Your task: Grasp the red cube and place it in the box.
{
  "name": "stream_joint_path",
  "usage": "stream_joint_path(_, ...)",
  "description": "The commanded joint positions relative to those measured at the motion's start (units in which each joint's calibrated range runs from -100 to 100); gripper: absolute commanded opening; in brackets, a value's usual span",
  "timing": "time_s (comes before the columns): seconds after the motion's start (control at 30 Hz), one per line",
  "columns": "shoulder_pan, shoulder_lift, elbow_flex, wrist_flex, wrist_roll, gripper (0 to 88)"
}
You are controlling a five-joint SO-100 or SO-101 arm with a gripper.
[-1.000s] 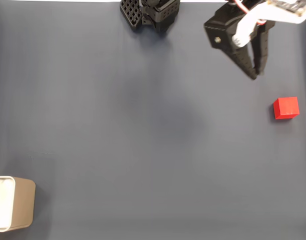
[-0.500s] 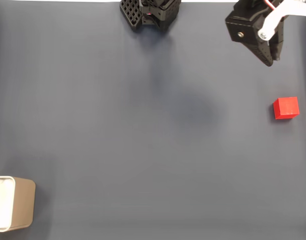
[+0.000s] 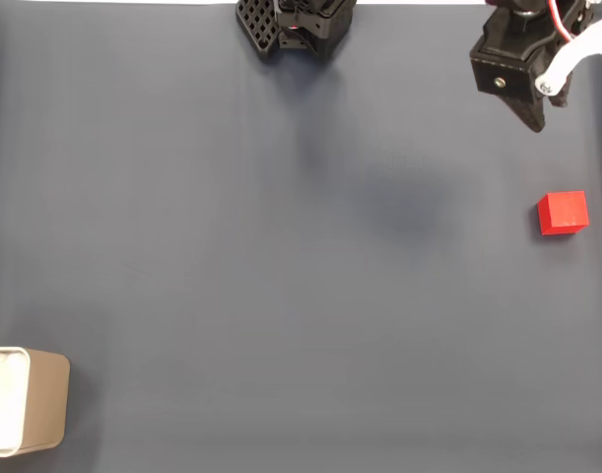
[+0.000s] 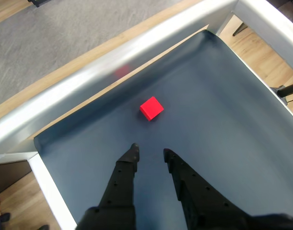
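End effector (image 4: 150, 151) retreated, red cube (image 3: 563, 213) unmoved

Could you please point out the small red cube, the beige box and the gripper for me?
Small bright red cube (image 3: 563, 213), fixed view, its top face.
Beige rounded box (image 3: 46, 402), fixed view, its outer tan wall.
Black two-finger gripper (image 4: 150, 151), wrist view, midway between fingertips.

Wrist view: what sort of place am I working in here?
Probably an indoor tabletop test setup: a dark blue-grey mat with raised pale metal edging, wooden flooring and grey carpet beyond. On it, a small red cube.
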Motion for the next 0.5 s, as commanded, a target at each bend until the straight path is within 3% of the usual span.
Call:
stream_joint_path(0.0,-0.6,0.5,-2.9,-0.8,0.3,15.1)
stream_joint_path(0.47,-0.2,5.0,-3.1,-1.8,-0.5,22.5)
